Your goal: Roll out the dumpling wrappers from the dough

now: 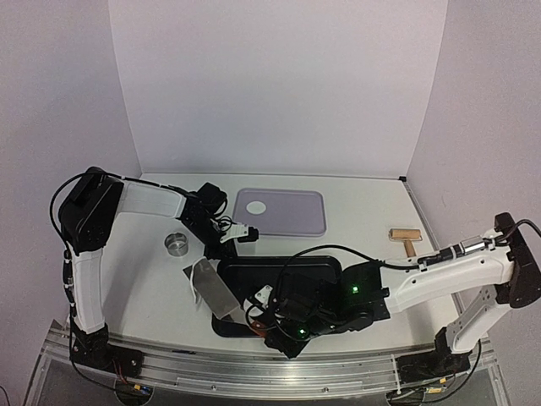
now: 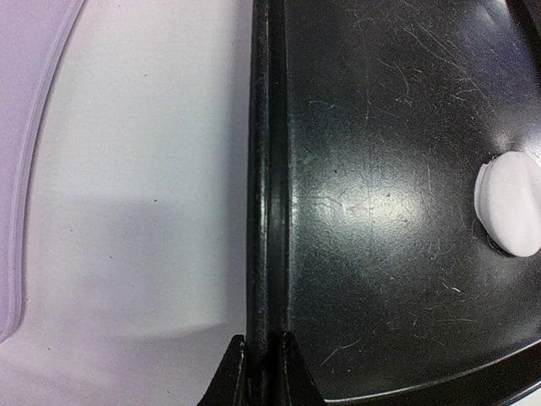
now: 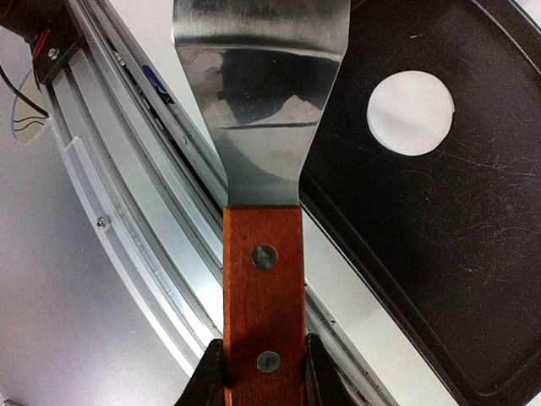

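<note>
Two dumpling wrappers are visible. Both are flat, round white discs, so neither has a long axis or points any way. The first wrapper (image 1: 258,206) lies on the left part of a pale lilac mat (image 1: 296,222) at the far middle of the table (image 1: 363,211). The second wrapper (image 3: 410,112) lies on the floor of a black tray (image 1: 314,272) near the arms. Only the wrist cameras show it clearly. In the left wrist view the picture edge cuts it off, and from above the right arm hides part of it.

The left gripper (image 2: 262,338) is clamped on the tray's far rim, one finger on each side of the lip. The right gripper (image 3: 264,342) is closed on the riveted wooden handle of a steel spatula (image 1: 213,289). From above, its blade points far-left past the tray's left edge.

Only the top view shows a small steel ring (image 1: 177,244) left of the tray and a small wooden tool (image 1: 404,237) to the right.
</note>
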Controlling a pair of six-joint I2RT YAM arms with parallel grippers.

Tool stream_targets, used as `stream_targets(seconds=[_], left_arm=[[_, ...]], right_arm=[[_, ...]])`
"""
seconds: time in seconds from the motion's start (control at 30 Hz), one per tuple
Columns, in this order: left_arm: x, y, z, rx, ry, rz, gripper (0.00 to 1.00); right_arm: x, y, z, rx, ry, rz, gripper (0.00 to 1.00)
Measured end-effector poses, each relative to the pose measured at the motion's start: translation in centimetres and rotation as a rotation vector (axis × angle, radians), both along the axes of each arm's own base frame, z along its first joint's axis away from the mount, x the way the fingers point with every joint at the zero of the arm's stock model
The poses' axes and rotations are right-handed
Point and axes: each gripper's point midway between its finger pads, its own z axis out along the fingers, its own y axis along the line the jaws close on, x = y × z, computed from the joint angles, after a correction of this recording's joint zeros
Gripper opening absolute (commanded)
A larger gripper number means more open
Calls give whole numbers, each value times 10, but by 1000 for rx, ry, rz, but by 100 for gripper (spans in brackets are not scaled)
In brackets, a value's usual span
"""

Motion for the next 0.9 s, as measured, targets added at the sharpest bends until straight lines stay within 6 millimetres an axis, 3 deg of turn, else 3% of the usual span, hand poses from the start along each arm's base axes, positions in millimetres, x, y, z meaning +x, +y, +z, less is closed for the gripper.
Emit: stream_targets(seconds=[0.13,0.47,0.9], left_arm=[[0,1,-1,5,-1,1,0],[6,-2,-1,8,-23,-24,0],[9,1,-1,13,-40,-35,0]], right_arm=[[0,-10,-1,-1,-2,-9,0],[9,-65,27,38,-24,-155,0],[25,-171,28,-162,-30,-533,0]])
